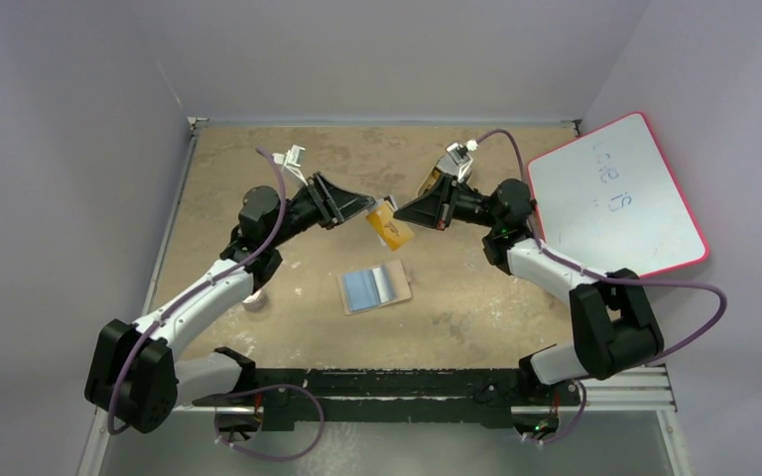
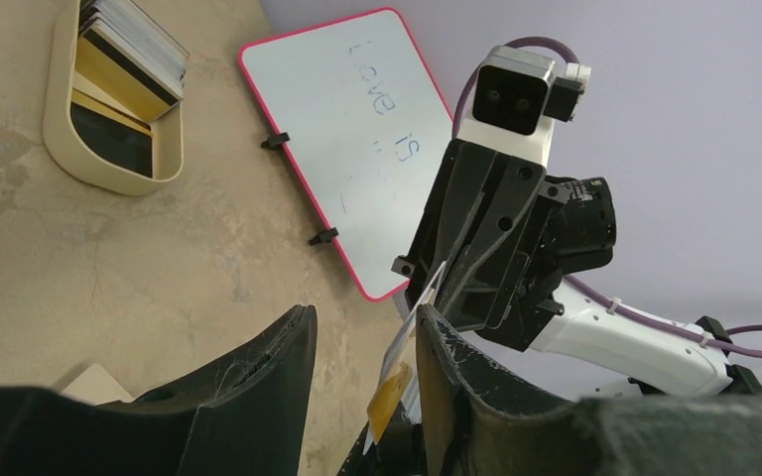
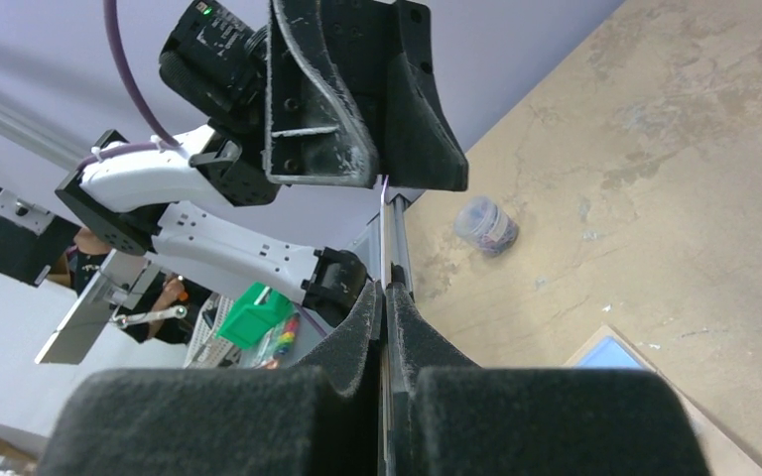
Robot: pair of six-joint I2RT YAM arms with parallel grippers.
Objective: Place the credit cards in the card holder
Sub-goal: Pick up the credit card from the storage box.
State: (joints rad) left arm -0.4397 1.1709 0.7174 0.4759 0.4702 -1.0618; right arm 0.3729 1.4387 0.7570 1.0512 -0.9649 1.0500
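While aloft — credit card in right hand

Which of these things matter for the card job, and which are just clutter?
Job: credit card pinched by right gripper, left gripper around it; card holder; stacked cards in tray.
Lying about: whiteboard; small jar.
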